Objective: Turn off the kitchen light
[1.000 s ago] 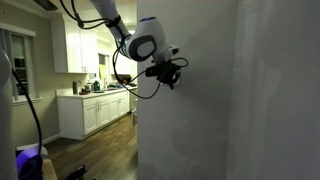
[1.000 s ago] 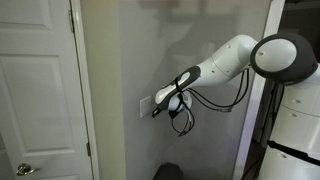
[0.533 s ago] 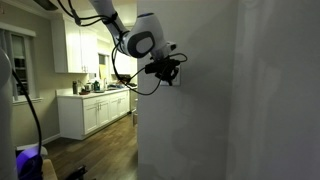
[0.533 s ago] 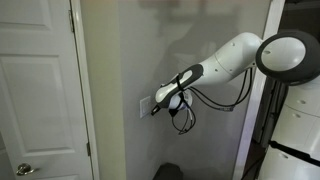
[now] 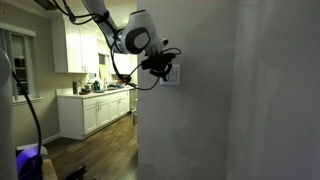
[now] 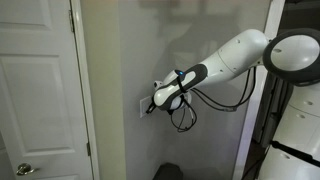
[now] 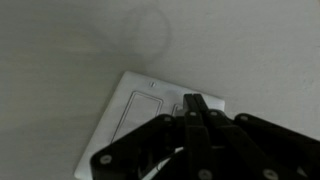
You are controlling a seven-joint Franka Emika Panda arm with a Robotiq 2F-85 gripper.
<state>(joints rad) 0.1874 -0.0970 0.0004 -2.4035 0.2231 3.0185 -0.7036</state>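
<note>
White plastic: the light switch plate (image 7: 130, 115) is seen as a pale rectangle, tilted in the wrist view and fixed flat on the grey wall (image 7: 60, 50).
Plate position: in an exterior view the plate (image 6: 145, 104) sits on the wall just right of the white door (image 6: 40, 90); in an exterior view it (image 5: 173, 73) lies near the wall's left corner, at the height of the gripper.
Gripper: the black gripper (image 7: 193, 100) is laid with its tip against the right part of the plate.
Jaws: in the wrist view they are seen drawn together into one narrow tip; in both exterior views they are too small to be judged.
Writing: nothing can be read; a small mark near the plate's upper edge is too blurred.
Wrist view: faint rocker outlines are shown on the plate's face.
Kitchen side only: white cabinets (image 5: 73, 45), a bench (image 5: 90, 96) carrying small items, and a wood floor (image 5: 100, 150) are shown to the far left.
Door side only: a door knob (image 6: 22, 170) is shown; a black cable (image 6: 183, 120) looped below the white arm (image 6: 235, 60) is shown in both exterior views.
</note>
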